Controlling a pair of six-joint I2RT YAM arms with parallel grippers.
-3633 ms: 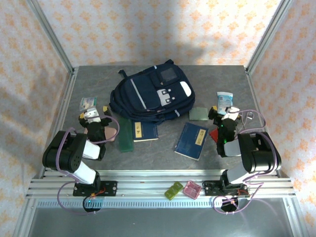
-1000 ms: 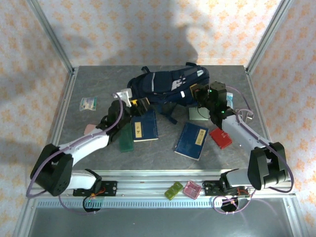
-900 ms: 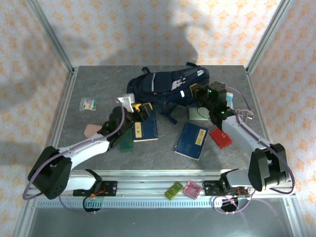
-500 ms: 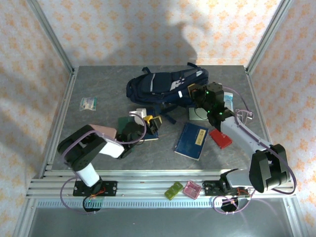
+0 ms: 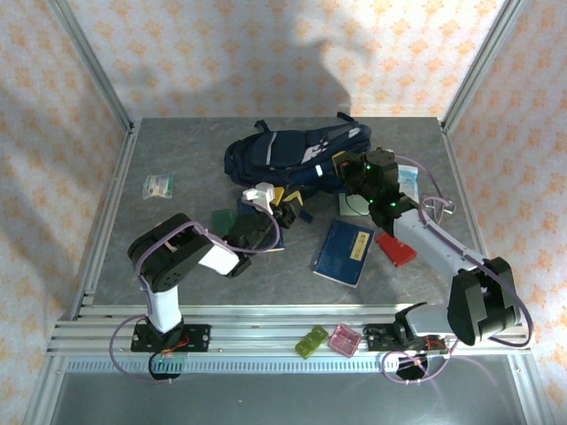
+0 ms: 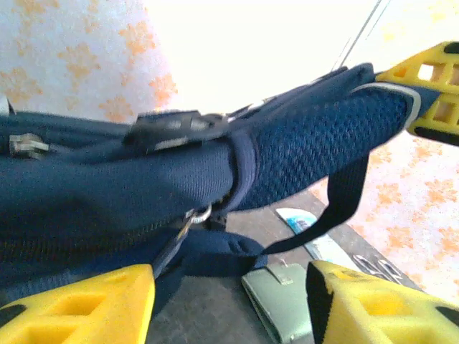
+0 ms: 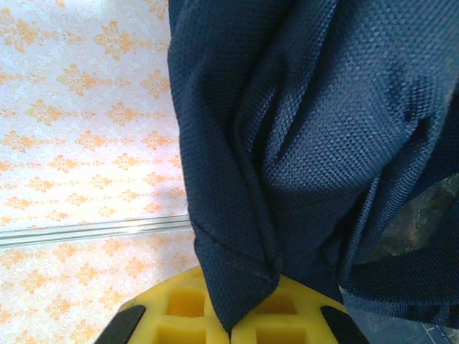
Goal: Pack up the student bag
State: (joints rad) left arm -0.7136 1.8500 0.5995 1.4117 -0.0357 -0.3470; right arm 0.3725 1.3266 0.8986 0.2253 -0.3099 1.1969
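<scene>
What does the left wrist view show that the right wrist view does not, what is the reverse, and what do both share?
Left wrist view: the left gripper, open, low before the student bag, plus a dark strap, a buckle and a grey-green case. Right wrist view: the right gripper shut on a fold of the bag. Shared: the navy fabric and the orange-patterned wall.

Student bag (image 5: 292, 152): navy woven cloth, matt; strap padding (image 6: 308, 143) coarse mesh. Table (image 5: 283, 283): grey mottled, matt, stone-like.
</scene>
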